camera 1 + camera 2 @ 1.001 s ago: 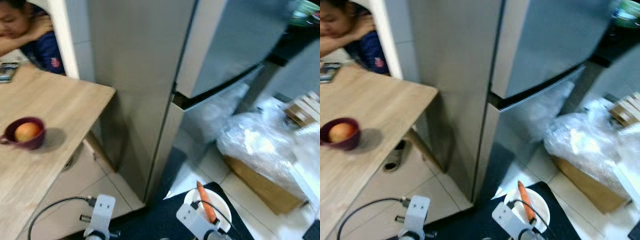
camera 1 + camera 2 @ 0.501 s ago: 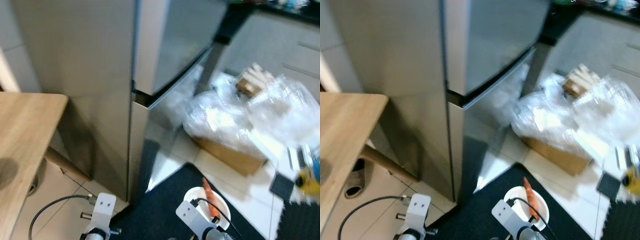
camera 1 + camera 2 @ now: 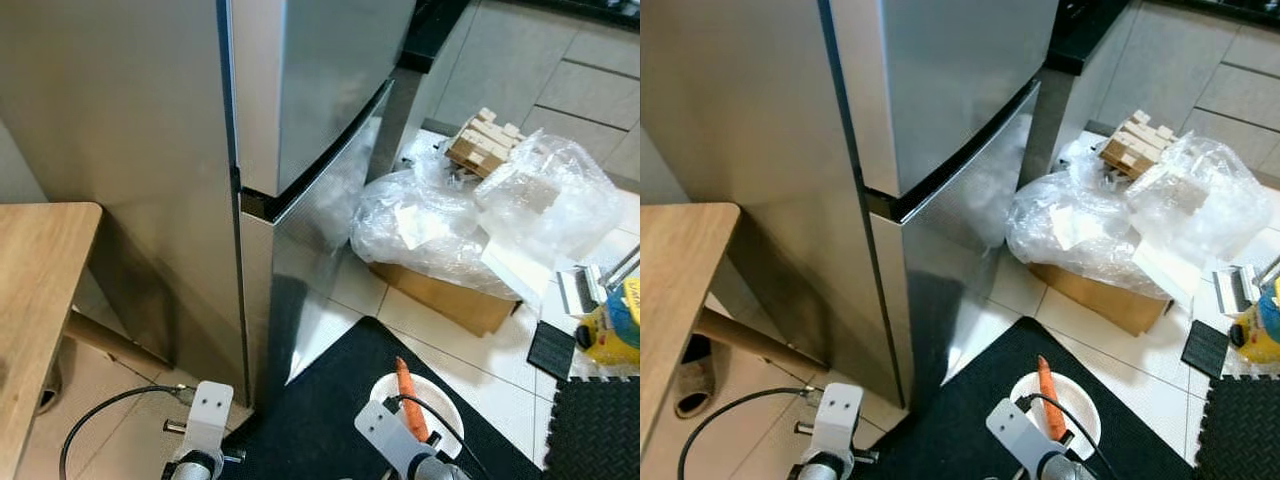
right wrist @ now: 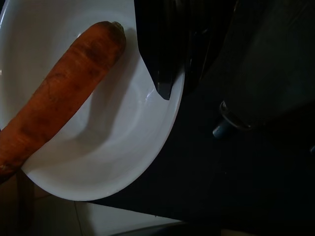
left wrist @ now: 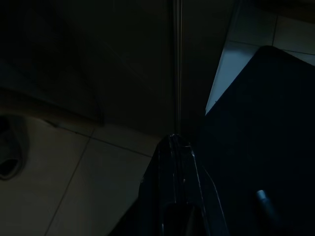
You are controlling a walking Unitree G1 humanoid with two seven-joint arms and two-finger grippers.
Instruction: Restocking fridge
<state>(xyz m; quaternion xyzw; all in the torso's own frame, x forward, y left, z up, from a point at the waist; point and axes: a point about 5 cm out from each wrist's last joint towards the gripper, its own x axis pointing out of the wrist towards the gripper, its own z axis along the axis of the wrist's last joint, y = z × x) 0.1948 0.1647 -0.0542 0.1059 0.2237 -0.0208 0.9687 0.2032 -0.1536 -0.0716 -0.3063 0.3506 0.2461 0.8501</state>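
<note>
Approach step: right gripper [image 4: 170,73] clamps the rim of a white bowl [image 4: 98,162] carrying the carrot [image 3: 408,385], low at 5 o'clock. Fridge [image 3: 300,90] at 11 o'clock, doors closed. Left gripper [image 5: 178,162] pinched together, empty. Next: free it to open the door.

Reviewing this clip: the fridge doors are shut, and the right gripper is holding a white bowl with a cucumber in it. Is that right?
Not quite. The white bowl holds a carrot, not a cucumber; the right wrist view shows its orange skin plainly. The fridge doors are shut, and the right gripper does grip the bowl's rim.
</note>
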